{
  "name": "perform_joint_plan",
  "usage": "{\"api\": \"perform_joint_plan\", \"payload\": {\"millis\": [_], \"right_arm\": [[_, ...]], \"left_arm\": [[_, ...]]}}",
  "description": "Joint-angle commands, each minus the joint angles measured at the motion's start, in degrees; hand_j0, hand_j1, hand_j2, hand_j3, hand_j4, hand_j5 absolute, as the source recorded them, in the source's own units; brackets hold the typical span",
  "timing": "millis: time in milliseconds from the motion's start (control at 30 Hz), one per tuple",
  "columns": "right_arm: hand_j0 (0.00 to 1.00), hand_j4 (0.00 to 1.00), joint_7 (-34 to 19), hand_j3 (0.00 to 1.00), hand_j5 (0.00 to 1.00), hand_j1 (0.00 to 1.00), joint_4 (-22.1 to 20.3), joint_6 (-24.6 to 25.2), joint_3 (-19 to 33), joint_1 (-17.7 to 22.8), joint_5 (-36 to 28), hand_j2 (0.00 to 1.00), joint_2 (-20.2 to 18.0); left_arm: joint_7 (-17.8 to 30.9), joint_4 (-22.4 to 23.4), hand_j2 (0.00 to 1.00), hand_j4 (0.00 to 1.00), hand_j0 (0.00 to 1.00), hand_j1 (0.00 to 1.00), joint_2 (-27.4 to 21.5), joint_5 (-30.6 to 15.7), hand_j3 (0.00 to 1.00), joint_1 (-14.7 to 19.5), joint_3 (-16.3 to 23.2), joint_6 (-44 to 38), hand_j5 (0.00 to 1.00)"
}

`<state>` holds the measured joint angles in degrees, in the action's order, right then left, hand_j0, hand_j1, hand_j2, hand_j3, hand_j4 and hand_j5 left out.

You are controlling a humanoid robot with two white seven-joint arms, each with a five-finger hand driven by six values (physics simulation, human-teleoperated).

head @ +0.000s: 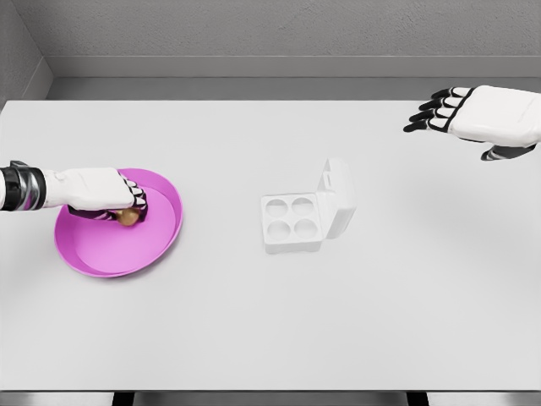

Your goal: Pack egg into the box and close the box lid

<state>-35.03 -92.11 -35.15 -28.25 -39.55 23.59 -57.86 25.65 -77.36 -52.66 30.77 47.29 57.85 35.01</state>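
Note:
A brown egg (pixel 128 218) lies in a magenta bowl (pixel 156 245) on the left of the white table. My left hand (pixel 118 203) reaches into the bowl with its fingers curled around the egg, which shows only partly beneath them. A white egg box (pixel 292 223) with four empty cups stands at the table's middle, its lid (pixel 336 193) raised open on the right side. My right hand (pixel 439 110) hovers over the far right of the table with fingers extended, holding nothing.
The white table (pixel 270 338) runs to a grey wall at the back and a front edge at the bottom. Bare tabletop separates the bowl from the egg box.

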Motion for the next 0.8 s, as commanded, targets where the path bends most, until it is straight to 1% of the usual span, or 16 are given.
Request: {"api": "perform_joint_plan", "payload": {"millis": [0,167,233,467,600,667,733,767], "right_arm": [[1.00,1.00,0.0,1.00,1.00,1.00,0.0,0.2,0.0,0.0,-0.2,1.00,-0.1],[1.00,1.00,0.0,1.00,1.00,1.00,0.0,0.2,0.0,0.0,-0.2,1.00,-0.1],[1.00,1.00,0.0,1.00,1.00,1.00,0.0,0.2,0.0,0.0,-0.2,1.00,-0.1],[1.00,1.00,0.0,1.00,1.00,1.00,0.0,0.2,0.0,0.0,-0.2,1.00,-0.1],[1.00,1.00,0.0,1.00,1.00,1.00,0.0,0.2,0.0,0.0,-0.2,1.00,-0.1],[1.00,1.00,0.0,1.00,1.00,1.00,0.0,0.2,0.0,0.0,-0.2,1.00,-0.1],[1.00,1.00,0.0,1.00,1.00,1.00,0.0,0.2,0.0,0.0,-0.2,1.00,-0.1],[1.00,1.00,0.0,1.00,1.00,1.00,0.0,0.2,0.0,0.0,-0.2,1.00,-0.1]], "left_arm": [[0.0,0.0,0.33,0.33,0.33,0.33,-0.1,-0.1,0.33,0.0,0.0,0.0,0.33],[-0.2,-0.5,0.32,0.32,0.32,0.32,-0.6,-0.7,0.32,0.3,-0.2,0.0,0.32],[-0.3,-0.3,0.32,0.32,0.32,0.32,-0.8,-1.7,0.32,0.8,-0.5,0.0,0.32],[-0.3,-0.8,0.32,0.32,0.32,0.32,-0.8,-6.9,0.32,2.0,-2.3,0.0,0.32],[-0.4,-6.0,0.32,0.32,0.32,0.32,-0.5,-9.9,0.32,2.4,-2.3,0.0,0.32],[-0.5,-7.2,0.32,0.32,0.32,0.32,-0.1,-10.2,0.32,2.4,-2.3,0.0,0.32],[-0.5,-9.6,0.32,0.32,0.32,0.32,-0.1,-10.9,0.32,3.0,-2.3,0.0,0.32],[-0.5,-10.1,0.32,0.32,0.32,0.32,0.0,-12.0,0.32,3.3,-2.3,0.0,0.32]]}}
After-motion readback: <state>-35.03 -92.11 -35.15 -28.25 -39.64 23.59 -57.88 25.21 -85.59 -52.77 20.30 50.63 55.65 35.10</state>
